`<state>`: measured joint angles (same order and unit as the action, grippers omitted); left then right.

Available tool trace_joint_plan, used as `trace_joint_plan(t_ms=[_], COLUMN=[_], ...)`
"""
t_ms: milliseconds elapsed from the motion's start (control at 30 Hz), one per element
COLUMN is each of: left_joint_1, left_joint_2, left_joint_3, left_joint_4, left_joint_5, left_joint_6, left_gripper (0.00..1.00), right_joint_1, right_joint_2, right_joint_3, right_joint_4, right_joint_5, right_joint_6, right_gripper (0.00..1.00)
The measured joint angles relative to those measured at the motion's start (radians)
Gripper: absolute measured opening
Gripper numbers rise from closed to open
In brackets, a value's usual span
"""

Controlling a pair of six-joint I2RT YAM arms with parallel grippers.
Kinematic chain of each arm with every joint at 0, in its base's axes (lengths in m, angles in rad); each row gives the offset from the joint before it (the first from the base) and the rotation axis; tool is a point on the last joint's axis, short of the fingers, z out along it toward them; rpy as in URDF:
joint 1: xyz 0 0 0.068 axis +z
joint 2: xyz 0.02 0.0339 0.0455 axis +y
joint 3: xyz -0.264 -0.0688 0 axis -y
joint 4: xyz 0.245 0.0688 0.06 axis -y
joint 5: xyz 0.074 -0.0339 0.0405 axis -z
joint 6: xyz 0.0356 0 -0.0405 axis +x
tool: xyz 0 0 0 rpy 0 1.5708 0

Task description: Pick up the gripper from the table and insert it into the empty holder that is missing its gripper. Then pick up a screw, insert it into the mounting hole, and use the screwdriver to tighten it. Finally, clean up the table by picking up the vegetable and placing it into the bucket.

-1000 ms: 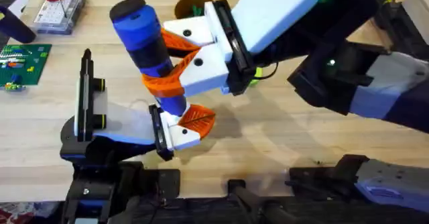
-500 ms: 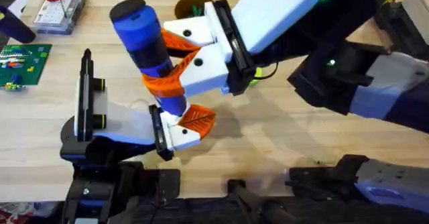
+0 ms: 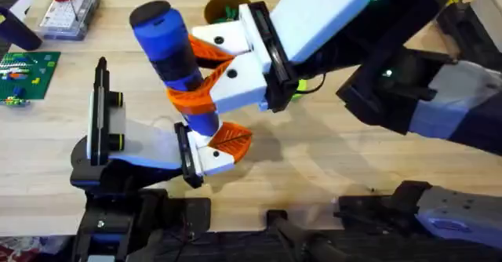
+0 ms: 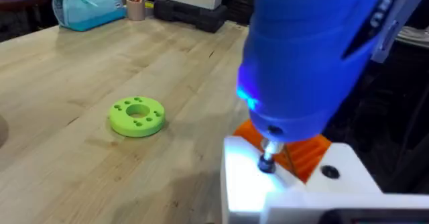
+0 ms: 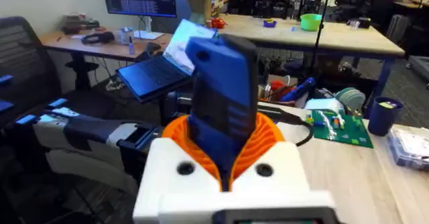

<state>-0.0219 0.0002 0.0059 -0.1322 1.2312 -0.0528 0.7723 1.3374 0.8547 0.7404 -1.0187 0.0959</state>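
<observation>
The right end effector [image 3: 205, 72] clamps the blue powered screwdriver [image 3: 169, 50], its bit on the mounted gripper [image 3: 216, 148] (screw-tightening stage, I judge); beyond it, the bucket [image 3: 223, 7] awaits the vegetable.

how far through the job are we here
Mid-job, at the screw-tightening step. The right gripper is clamped on the screwdriver, its bit down at the white and orange gripper on the left arm. Whether the screw is seated cannot be told. Cleanup is left: the bucket waits at the table's far edge.
</observation>
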Motion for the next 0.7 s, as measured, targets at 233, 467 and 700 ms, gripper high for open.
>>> trace_joint_plan(t_ms=[233,467,700], left_joint_1=[0.000,0.000,0.000], left_joint_2=[0.000,0.000,0.000], left_joint_3=[0.000,0.000,0.000], left_joint_4=[0.000,0.000,-0.002], left_joint_5=[0.000,0.000,0.004], left_joint_6=[0.000,0.000,0.000], left_gripper=[0.003,0.003,0.003], right_joint_1=[0.000,0.000,0.000], right_joint_2=[0.000,0.000,0.000], right_joint_3=[0.000,0.000,0.000], right_joint_4=[-0.001,-0.014,-0.017], right_joint_5=[0.000,0.000,0.000], right_joint_6=[0.000,0.000,0.000], right_gripper=[0.026,0.026,0.026])
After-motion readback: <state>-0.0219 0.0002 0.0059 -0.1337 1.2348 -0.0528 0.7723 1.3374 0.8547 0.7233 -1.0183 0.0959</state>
